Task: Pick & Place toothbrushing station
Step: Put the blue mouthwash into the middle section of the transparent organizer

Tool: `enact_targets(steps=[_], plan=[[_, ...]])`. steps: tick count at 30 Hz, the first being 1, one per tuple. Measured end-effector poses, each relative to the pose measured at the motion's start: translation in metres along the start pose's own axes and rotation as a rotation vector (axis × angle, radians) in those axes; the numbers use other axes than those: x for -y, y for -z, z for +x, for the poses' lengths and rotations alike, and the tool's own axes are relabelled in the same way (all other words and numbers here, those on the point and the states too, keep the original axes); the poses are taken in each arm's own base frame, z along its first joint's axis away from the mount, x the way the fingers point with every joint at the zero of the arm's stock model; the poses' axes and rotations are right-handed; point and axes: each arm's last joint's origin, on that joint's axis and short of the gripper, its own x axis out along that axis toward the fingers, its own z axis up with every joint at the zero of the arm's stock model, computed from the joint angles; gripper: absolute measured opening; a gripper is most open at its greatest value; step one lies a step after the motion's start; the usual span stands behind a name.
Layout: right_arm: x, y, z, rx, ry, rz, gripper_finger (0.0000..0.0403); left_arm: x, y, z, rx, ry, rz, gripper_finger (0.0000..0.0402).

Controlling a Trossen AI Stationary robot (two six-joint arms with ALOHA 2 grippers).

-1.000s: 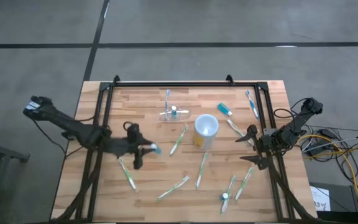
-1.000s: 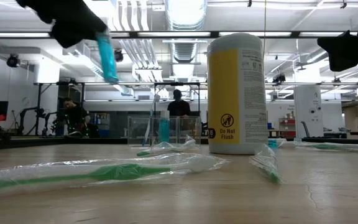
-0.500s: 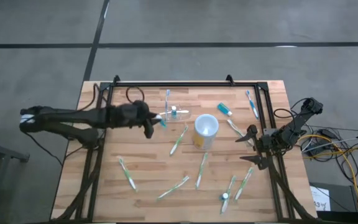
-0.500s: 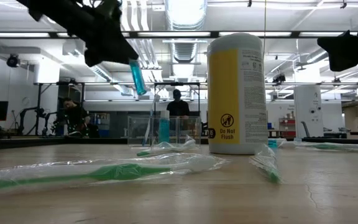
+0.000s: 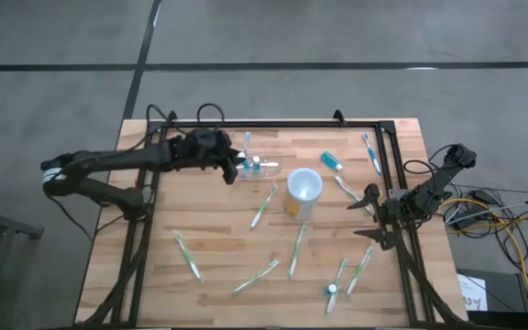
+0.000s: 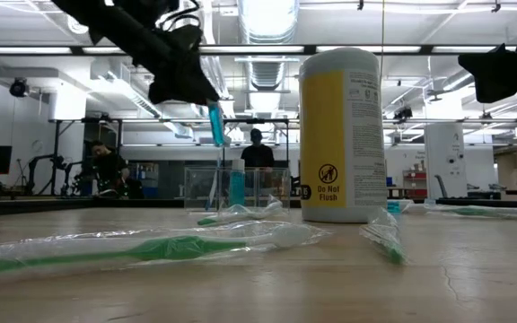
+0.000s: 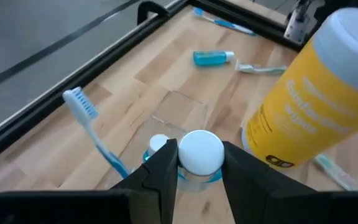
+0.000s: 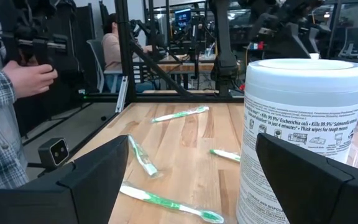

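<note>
On the near part of the wooden surface (image 5: 218,257), several wrapped green toothbrushes (image 5: 189,257) are seen lying scattered, one of them stretched across the foreground of the low view. Toward the middle, a yellow wipes canister (image 5: 302,191) with a white lid is stood upright. At the right edge, the right claw (image 5: 374,215) is held spread wide and empty, well apart from the work. Farther back, the clear toothbrushing station (image 5: 257,167) is found standing on the surface to the left of the canister, with a blue toothbrush (image 7: 95,134) upright in it. Just above the station, the left claw (image 5: 232,168) is clenched on a small blue tube with a white cap (image 7: 199,152), the tube being held nearly upright, cap toward the wrist. Another small blue bottle (image 5: 332,161) is seen lying near the far rail, beyond the canister.
</note>
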Motion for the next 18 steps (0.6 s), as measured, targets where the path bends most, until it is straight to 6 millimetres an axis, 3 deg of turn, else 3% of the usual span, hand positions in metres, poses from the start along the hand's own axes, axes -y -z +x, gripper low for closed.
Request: enact_targets(steps=[10,18], plan=[[0.000,0.000,0.000,0.000,0.000,0.000,0.0348,-0.002,-0.013,0.041,-0.118,-0.059,0.079,0.0115],[0.000,0.000,0.000,0.000,0.000,0.000,0.0345,-0.015,-0.017,0.049,-0.147,-0.135,0.042,0.0115]])
